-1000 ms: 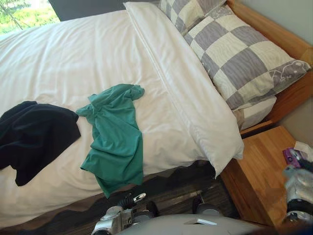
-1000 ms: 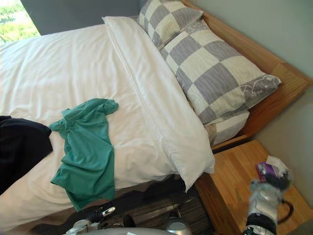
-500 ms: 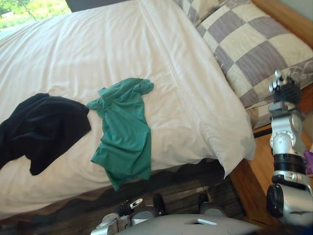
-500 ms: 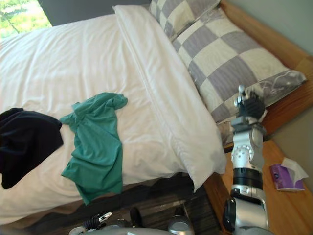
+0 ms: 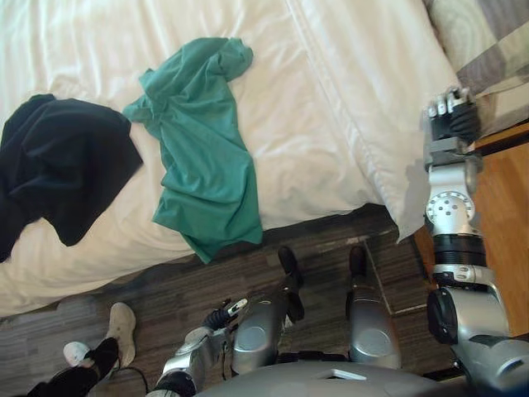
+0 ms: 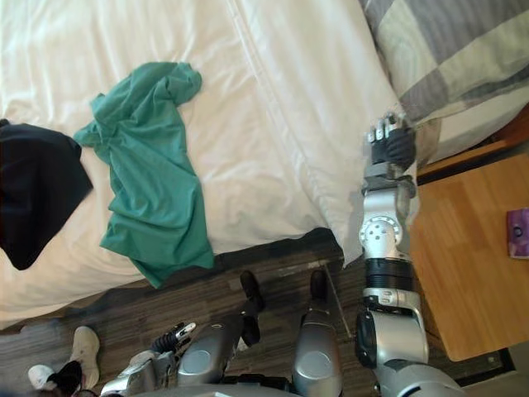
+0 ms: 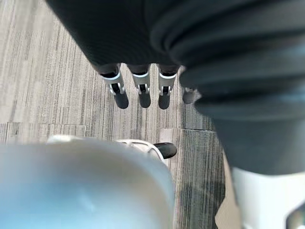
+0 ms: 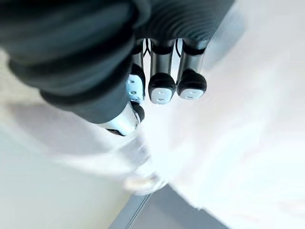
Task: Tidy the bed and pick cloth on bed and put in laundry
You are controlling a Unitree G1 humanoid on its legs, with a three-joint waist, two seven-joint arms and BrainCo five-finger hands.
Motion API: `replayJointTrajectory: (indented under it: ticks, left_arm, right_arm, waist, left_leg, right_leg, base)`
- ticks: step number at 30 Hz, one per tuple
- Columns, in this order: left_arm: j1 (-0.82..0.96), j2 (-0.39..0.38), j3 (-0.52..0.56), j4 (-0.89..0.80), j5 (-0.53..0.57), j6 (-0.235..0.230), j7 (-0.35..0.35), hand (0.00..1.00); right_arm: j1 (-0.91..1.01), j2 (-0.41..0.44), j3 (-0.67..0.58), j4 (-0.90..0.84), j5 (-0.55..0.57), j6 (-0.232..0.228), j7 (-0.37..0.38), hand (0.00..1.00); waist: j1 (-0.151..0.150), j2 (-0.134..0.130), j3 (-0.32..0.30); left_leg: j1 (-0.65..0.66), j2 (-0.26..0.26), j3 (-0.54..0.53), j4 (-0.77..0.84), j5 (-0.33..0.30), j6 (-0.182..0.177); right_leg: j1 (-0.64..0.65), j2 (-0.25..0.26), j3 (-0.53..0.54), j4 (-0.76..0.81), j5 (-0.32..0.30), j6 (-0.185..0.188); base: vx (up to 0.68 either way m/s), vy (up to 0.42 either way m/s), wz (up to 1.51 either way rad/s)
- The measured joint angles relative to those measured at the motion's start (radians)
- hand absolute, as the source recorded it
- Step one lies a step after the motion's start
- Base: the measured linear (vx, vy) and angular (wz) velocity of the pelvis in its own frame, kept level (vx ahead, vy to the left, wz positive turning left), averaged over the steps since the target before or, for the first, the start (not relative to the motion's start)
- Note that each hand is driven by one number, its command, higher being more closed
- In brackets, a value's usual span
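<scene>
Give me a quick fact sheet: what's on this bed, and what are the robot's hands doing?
Green shirt: on the white duvet, lower end hanging over the edge
Black garment: on the duvet, beside the shirt
Right hand: raised at the duvet's corner, near the checked pillow
Left hand: low over the floor, fingers straight, holding nothing
Laundry: neither garment picked up yet

We read this as bedroom in home. Bed (image 5: pixel 74 41) with white duvet takes most of scene, grey-and-cream checked pillow (image 6: pixel 463 41) at its head. Wooden nightstand (image 6: pixel 463 248) just beside bed; small purple item (image 6: pixel 519 233) on it, possibly tissue pack. Green garment (image 5: pixel 207 157) and black garment (image 5: pixel 58 157) lie loose on duvet. Grey wood-look floor (image 5: pixel 165 289) alongside bed.
</scene>
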Motion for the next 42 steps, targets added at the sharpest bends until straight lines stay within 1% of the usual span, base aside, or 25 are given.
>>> replayJointTrajectory:
  ticks: [1, 2, 7, 10, 11, 12, 13, 15, 16, 17, 18, 21, 22, 24, 26, 27, 28, 30, 31, 33, 34, 36, 37, 39, 42]
  left_arm:
    - [-0.009, -0.014, -0.006, 0.001, 0.0, -0.008, 0.0, 0.0]
    - [-0.009, -0.021, -0.007, 0.002, 0.0, -0.011, 0.0, 0.0]
    - [-0.044, -0.04, -0.017, 0.04, 0.0, -0.04, -0.008, 0.0]
    - [-0.049, -0.053, -0.007, 0.059, 0.004, -0.063, -0.014, 0.0]
    - [-0.049, -0.061, 0.01, 0.081, 0.005, -0.075, -0.026, 0.0]
    - [-0.048, -0.069, 0.036, 0.09, 0.009, -0.084, -0.032, 0.0]
    - [-0.047, -0.07, 0.045, 0.09, 0.014, -0.09, -0.033, 0.0]
    - [-0.046, -0.073, 0.097, 0.117, 0.041, -0.099, -0.045, 0.0]
    - [-0.045, -0.073, 0.115, 0.118, 0.05, -0.101, -0.046, 0.0]
    - [-0.043, -0.074, 0.142, 0.119, 0.066, -0.1, -0.043, 0.0]
    - [-0.042, -0.077, 0.161, 0.121, 0.09, -0.099, -0.042, 0.0]
    - [-0.04, -0.089, 0.197, 0.121, 0.123, -0.099, -0.042, 0.0]
    - [-0.037, -0.093, 0.207, 0.121, 0.136, -0.099, -0.041, 0.0]
    - [-0.032, -0.095, 0.227, 0.12, 0.145, -0.098, -0.042, 0.0]
    - [-0.021, -0.095, 0.238, 0.119, 0.157, -0.096, -0.044, 0.0]
    - [-0.015, -0.094, 0.239, 0.12, 0.165, -0.094, -0.044, 0.0]
    - [-0.003, -0.091, 0.239, 0.119, 0.173, -0.09, -0.044, 0.0]
    - [0.005, -0.087, 0.239, 0.12, 0.177, -0.085, -0.044, 0.0]
    - [0.013, -0.082, 0.238, 0.12, 0.182, -0.07, -0.044, 0.0]
    - [0.019, -0.078, 0.237, 0.12, 0.182, -0.053, -0.044, 0.0]
    - [0.026, -0.077, 0.237, 0.12, 0.182, -0.048, -0.044, 0.0]
    - [0.044, -0.069, 0.236, 0.121, 0.183, -0.026, -0.044, 0.0]
    - [0.044, -0.069, 0.235, 0.122, 0.184, -0.021, -0.043, 0.0]
    - [0.044, -0.067, 0.231, 0.129, 0.211, -0.007, -0.043, 0.0]
    - [0.045, -0.057, 0.214, 0.131, 0.218, 0.007, -0.043, 0.0]
  right_arm:
    - [-0.004, 0.003, 0.005, 0.026, 0.021, -0.031, 0.048, 1.0]
    - [-0.008, 0.002, 0.005, 0.047, 0.025, -0.038, 0.073, 1.0]
    - [-0.023, 0.018, -0.016, 0.134, 0.025, -0.043, 0.181, 1.0]
    - [-0.023, 0.036, -0.05, 0.155, 0.024, -0.043, 0.206, 1.0]
    - [-0.022, 0.056, -0.079, 0.178, 0.022, -0.044, 0.222, 1.0]
    - [-0.02, 0.079, -0.107, 0.199, 0.018, -0.044, 0.23, 1.0]
    - [-0.02, 0.09, -0.116, 0.212, 0.009, -0.044, 0.232, 1.0]
    - [0.026, 0.143, -0.152, 0.227, -0.053, -0.044, 0.234, 1.0]
    - [0.047, 0.158, -0.162, 0.236, -0.067, -0.043, 0.234, 1.0]
    - [0.104, 0.186, -0.194, 0.289, -0.086, -0.031, 0.22, 1.0]
    - [0.181, 0.204, -0.227, 0.361, -0.095, -0.012, 0.2, 1.0]
    - [0.376, 0.231, -0.267, 0.491, -0.094, 0.034, 0.146, 1.0]
    - [0.462, 0.255, -0.275, 0.502, -0.094, 0.047, 0.138, 1.0]
    - [0.551, 0.274, -0.276, 0.502, -0.095, 0.055, 0.136, 1.0]
    - [0.595, 0.283, -0.274, 0.5, -0.102, 0.057, 0.137, 1.0]
    - [0.61, 0.287, -0.274, 0.5, -0.119, 0.058, 0.137, 0.0]
    - [0.622, 0.293, -0.273, 0.501, -0.158, 0.064, 0.138, 0.0]
    - [0.63, 0.295, -0.255, 0.504, -0.194, 0.068, 0.143, 0.0]
    - [0.63, 0.295, -0.253, 0.521, -0.244, 0.069, 0.148, 0.0]
    - [0.635, 0.292, -0.245, 0.542, -0.326, 0.07, 0.154, 0.0]
    - [0.638, 0.291, -0.234, 0.548, -0.36, 0.07, 0.16, 0.0]
    - [0.645, 0.287, -0.189, 0.567, -0.472, 0.07, 0.185, 0.0]
    - [0.647, 0.282, -0.177, 0.567, -0.495, 0.068, 0.191, 0.0]
    - [0.658, 0.265, -0.132, 0.577, -0.595, 0.066, 0.219, 0.0]
    - [0.675, 0.251, -0.081, 0.593, -0.671, 0.053, 0.264, 0.0]
  waist:
    - [0.001, 0.008, 0.004]
    - [-0.002, 0.009, 0.004]
    - [-0.006, 0.014, 0.006]
    - [-0.008, 0.014, 0.006]
    - [-0.01, 0.012, 0.006]
    - [-0.014, 0.003, 0.002]
    - [-0.015, -0.002, 0.0]
    - [-0.013, -0.032, -0.014]
    - [-0.013, -0.04, -0.018]
    - [-0.011, -0.061, -0.027]
    - [-0.003, -0.075, -0.035]
    - [0.004, -0.083, -0.039]
    - [-0.001, -0.083, -0.041]
    - [-0.008, -0.088, -0.047]
    - [-0.004, -0.103, -0.098]
    - [-0.004, -0.11, -0.117]
    - [-0.003, -0.127, -0.145]
    - [0.0, -0.141, -0.172]
    - [-0.002, -0.148, -0.197]
    - [-0.001, -0.156, -0.215]
    - [0.0, -0.158, -0.222]
    - [0.0, -0.157, -0.238]
    - [-0.001, -0.157, -0.239]
    - [-0.001, -0.157, -0.254]
    - [-0.001, -0.167, -0.275]
  left_leg:
    - [-0.012, 0.0, -0.001, 0.0, 0.002, 0.0]
    - [-0.015, -0.001, -0.001, 0.0, 0.002, 0.0]
    - [-0.014, 0.0, 0.002, 0.0, -0.005, -0.011]
    - [-0.01, 0.003, 0.005, 0.0, -0.007, -0.015]
    - [0.001, 0.005, 0.005, 0.0, -0.009, -0.018]
    - [0.013, 0.008, 0.007, 0.0, -0.012, -0.022]
    - [0.019, 0.01, 0.01, 0.0, -0.013, -0.023]
    - [0.042, 0.022, 0.022, 0.0, -0.019, -0.03]
    - [0.048, 0.027, 0.026, 0.0, -0.02, -0.033]
    - [0.062, 0.035, 0.028, 0.0, -0.024, -0.038]
    - [0.077, 0.041, 0.029, 0.0, -0.029, -0.045]
    - [0.1, 0.05, 0.029, 0.0, -0.032, -0.05]
    - [0.115, 0.053, 0.032, 0.0, -0.037, -0.057]
    - [0.15, 0.058, 0.042, -0.001, -0.045, -0.069]
    - [0.16, 0.062, 0.051, -0.003, -0.05, -0.077]
    - [0.164, 0.062, 0.052, -0.004, -0.052, -0.079]
    - [0.193, 0.066, 0.052, -0.005, -0.056, -0.086]
    - [0.216, 0.067, 0.047, -0.006, -0.059, -0.089]
    - [0.223, 0.066, 0.031, -0.006, -0.06, -0.089]
    - [0.228, 0.066, 0.026, -0.006, -0.06, -0.088]
    - [0.228, 0.066, 0.025, -0.006, -0.06, -0.088]
    - [0.228, 0.063, 0.02, -0.006, -0.066, -0.085]
    - [0.228, 0.062, 0.019, -0.006, -0.069, -0.087]
    - [0.228, 0.054, 0.009, -0.006, -0.072, -0.082]
    - [0.228, 0.045, 0.001, -0.006, -0.08, -0.075]
  right_leg:
    - [-0.011, -0.004, -0.002, 0.001, 0.001, 0.0]
    - [-0.014, -0.007, -0.003, 0.001, 0.001, 0.001]
    - [-0.015, -0.002, -0.016, 0.002, -0.006, 0.002]
    - [-0.01, 0.001, -0.018, 0.0, -0.008, 0.002]
    - [0.005, 0.003, -0.019, -0.006, -0.008, 0.002]
    - [0.021, 0.006, -0.019, -0.015, -0.008, 0.003]
    - [0.027, 0.008, -0.019, -0.017, -0.008, 0.003]
    - [0.055, 0.019, -0.015, -0.036, -0.007, 0.001]
    - [0.062, 0.023, -0.015, -0.039, -0.007, 0.0]
    - [0.077, 0.031, -0.015, -0.044, -0.01, -0.004]
    - [0.092, 0.037, -0.016, -0.046, -0.015, -0.011]
    - [0.115, 0.041, -0.019, -0.044, -0.028, -0.019]
    - [0.125, 0.042, -0.019, -0.04, -0.034, -0.019]
    - [0.152, 0.046, -0.019, -0.037, -0.039, -0.017]
    - [0.159, 0.049, -0.019, -0.038, -0.045, -0.018]
    - [0.164, 0.05, -0.019, -0.038, -0.048, -0.017]
    - [0.194, 0.053, -0.02, -0.042, -0.054, -0.011]
    - [0.223, 0.053, -0.025, -0.048, -0.062, -0.012]
    - [0.24, 0.053, -0.04, -0.05, -0.067, -0.014]
    - [0.242, 0.053, -0.045, -0.05, -0.079, -0.014]
    - [0.241, 0.053, -0.046, -0.05, -0.079, -0.014]
    - [0.244, 0.052, -0.049, -0.052, -0.081, -0.013]
    - [0.245, 0.05, -0.049, -0.054, -0.08, -0.013]
    - [0.257, 0.045, -0.053, -0.065, -0.08, -0.011]
    - [0.26, 0.04, -0.059, -0.068, -0.079, -0.005]
  base:
    - [0.06, 0.018, 0.07]
    - [0.06, 0.02, 0.01]
    - [0.03, 0.0, -0.01]
    - [0.01, -0.006, 0.01]
    - [0.04, -0.018, 0.0]
    - [0.06, -0.026, -0.04]
    - [0.06, -0.031, -0.1]
    - [0.07, -0.047, -0.13]
    - [0.07, -0.058, -0.12]
    - [0.09, -0.064, -0.09]
    - [0.1, -0.068, -0.06]
    - [0.13, -0.052, -0.04]
    - [0.12, -0.032, -0.09]
    - [0.11, -0.03, -0.16]
    - [0.06, -0.018, -0.12]
    - [0.09, -0.031, -0.03]
    - [0.08, -0.029, 0.0]
    - [0.03, -0.017, 0.11]
    - [0.0, -0.012, 0.23]
    - [-0.04, -0.003, 0.15]
    - [-0.04, 0.005, 0.03]
    - [-0.02, 0.012, 0.06]
    - [-0.02, 0.026, 0.07]
    - [0.01, 0.034, 0.08]
    - [0.04, 0.028, 0.09]
